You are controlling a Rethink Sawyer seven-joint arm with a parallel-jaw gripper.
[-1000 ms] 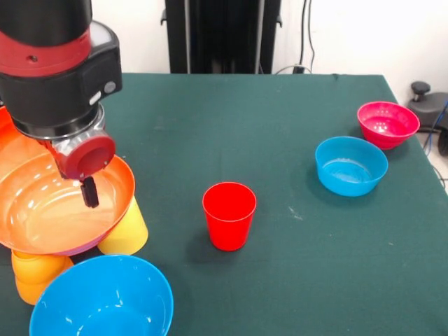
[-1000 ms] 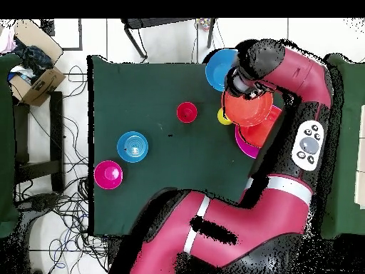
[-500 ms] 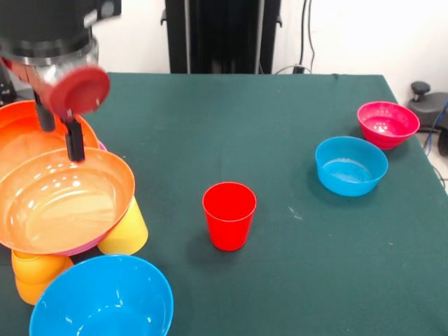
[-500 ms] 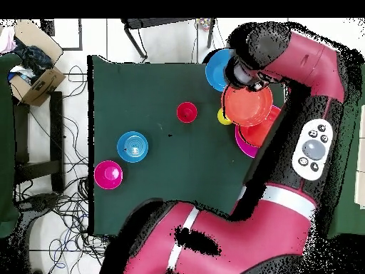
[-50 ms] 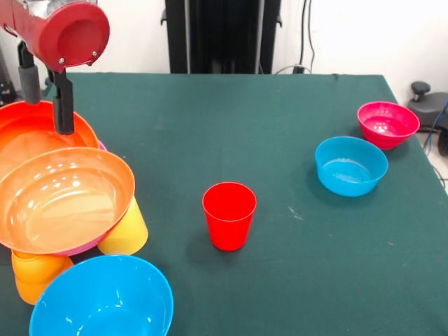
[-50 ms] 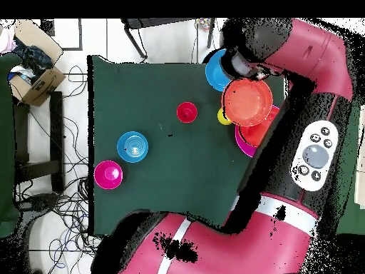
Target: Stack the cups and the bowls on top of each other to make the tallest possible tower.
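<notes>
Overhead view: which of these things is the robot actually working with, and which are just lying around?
Part of the job:
- red cup
- yellow cup
- orange-red bowls
- pink bowl
- large blue bowl
- small blue bowl
- magenta bowl

Just lying about:
- cardboard box
- floor cables

Six bowls: two orange ones, the front one (image 5: 59, 199) overlapping the back one (image 5: 35, 129), a pink one showing only as a rim (image 6: 244, 145) beneath them, a large blue (image 5: 101, 299), a small blue (image 5: 351, 165) and a magenta (image 5: 387, 124).

Three cups: one red (image 5: 229, 215), one yellow (image 5: 126, 229), one orange (image 5: 36, 273).
</notes>
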